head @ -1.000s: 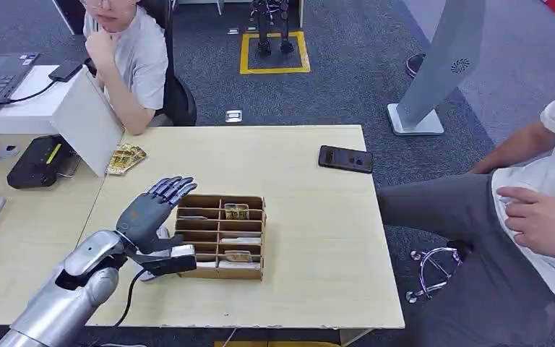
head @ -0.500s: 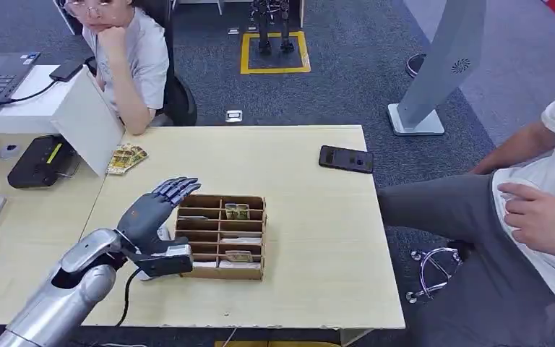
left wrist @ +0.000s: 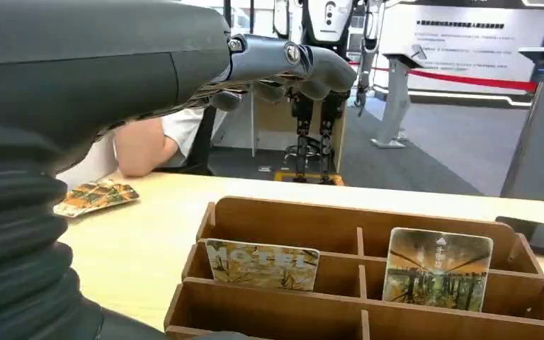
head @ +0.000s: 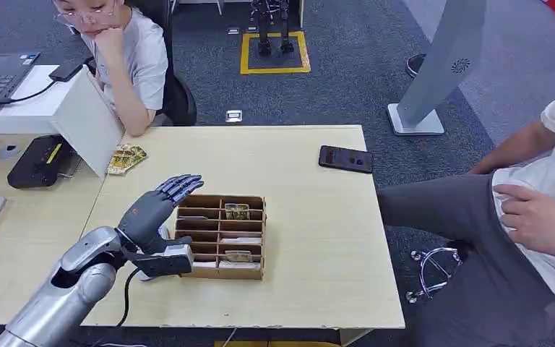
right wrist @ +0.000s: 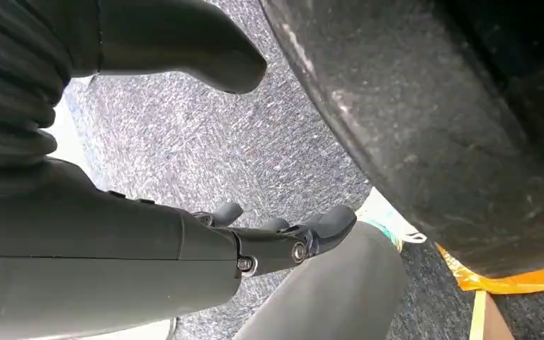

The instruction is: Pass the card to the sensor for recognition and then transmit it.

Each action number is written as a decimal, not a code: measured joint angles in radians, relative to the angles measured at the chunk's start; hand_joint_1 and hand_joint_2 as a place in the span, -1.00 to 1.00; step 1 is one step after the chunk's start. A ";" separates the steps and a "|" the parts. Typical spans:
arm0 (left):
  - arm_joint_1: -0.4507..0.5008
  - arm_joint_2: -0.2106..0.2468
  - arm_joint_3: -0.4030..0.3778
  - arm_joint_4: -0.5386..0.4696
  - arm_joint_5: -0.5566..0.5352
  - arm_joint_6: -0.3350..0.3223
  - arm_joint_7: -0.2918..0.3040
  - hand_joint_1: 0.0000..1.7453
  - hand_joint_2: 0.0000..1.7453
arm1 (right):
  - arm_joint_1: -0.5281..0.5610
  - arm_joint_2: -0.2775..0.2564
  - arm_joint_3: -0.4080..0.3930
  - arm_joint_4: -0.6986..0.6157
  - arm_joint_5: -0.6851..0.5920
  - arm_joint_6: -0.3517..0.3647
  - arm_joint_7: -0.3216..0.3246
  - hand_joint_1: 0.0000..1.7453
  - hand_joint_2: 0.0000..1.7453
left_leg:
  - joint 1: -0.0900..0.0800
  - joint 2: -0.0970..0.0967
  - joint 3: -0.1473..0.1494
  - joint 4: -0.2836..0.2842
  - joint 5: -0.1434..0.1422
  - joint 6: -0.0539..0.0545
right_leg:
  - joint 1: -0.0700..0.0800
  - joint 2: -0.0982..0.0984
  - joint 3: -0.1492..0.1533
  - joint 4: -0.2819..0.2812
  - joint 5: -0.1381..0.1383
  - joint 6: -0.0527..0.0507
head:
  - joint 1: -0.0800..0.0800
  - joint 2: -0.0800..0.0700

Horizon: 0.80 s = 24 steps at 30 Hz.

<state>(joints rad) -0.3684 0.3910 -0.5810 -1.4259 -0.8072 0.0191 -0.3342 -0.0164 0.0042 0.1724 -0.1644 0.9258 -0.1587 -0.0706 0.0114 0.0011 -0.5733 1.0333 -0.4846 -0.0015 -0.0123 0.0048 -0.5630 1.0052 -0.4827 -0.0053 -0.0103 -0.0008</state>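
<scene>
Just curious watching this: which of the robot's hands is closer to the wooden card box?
Left. The left hand hovers open at the wooden card box's left edge; the right hand hangs down over the carpet, away from the table.

Left robot hand (head: 152, 210) raised, fingers extended and apart, empty; right robot hand (right wrist: 184, 241) hangs open.

The left hand (head: 153, 211) hides the wooden organizer's (head: 220, 236) near-left corner. Print on one of its cards (head: 236, 211) reads 'HOTEL'. The seated person (head: 542, 217) is cut off at the edge.
</scene>
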 joint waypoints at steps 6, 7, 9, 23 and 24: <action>0.000 0.000 0.000 -0.004 0.000 0.000 0.000 -1.00 1.00 | 0.000 0.001 0.000 0.000 0.000 0.000 0.000 -1.00 1.00 | 0.000 0.000 0.000 0.000 0.000 0.000 | 0.000 0.000 0.000 0.000 0.000 0.000 | 0.000 0.000; 0.000 0.000 0.000 -0.006 0.000 0.000 0.000 -1.00 1.00 | 0.000 0.001 0.000 0.000 0.000 0.000 0.000 -1.00 1.00 | 0.000 0.000 0.000 0.000 0.000 0.000 | 0.000 0.000 0.000 0.000 0.000 0.000 | 0.000 0.000; 0.001 0.000 0.000 -0.010 0.000 0.000 0.000 -1.00 1.00 | 0.000 0.002 0.000 0.000 0.002 0.000 0.000 -1.00 1.00 | 0.000 0.000 0.000 0.000 0.000 0.000 | 0.000 0.000 0.000 0.000 0.000 0.000 | 0.000 0.000; 0.004 -0.014 -0.001 0.019 -0.054 0.010 0.052 -1.00 1.00 | -0.001 0.008 0.000 0.000 0.017 0.001 0.005 -1.00 1.00 | 0.000 0.000 0.000 0.000 0.000 0.000 | 0.000 0.000 -0.001 0.000 0.000 0.000 | 0.000 0.000; 0.003 -0.022 -0.001 0.029 -0.059 0.013 0.052 -1.00 1.00 | -0.001 0.008 0.000 0.000 0.019 0.002 0.005 -1.00 1.00 | 0.000 0.000 0.000 0.000 0.000 0.000 | 0.000 0.000 -0.001 0.000 0.000 0.000 | 0.000 0.000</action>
<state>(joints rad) -0.3649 0.3693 -0.5821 -1.3970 -0.8663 0.0316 -0.2823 -0.0177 0.0118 0.1720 -0.1648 0.9445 -0.1568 -0.0656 0.0113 0.0012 -0.5733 1.0333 -0.4846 -0.0015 -0.0122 0.0050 -0.5636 1.0052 -0.4827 -0.0053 -0.0103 -0.0008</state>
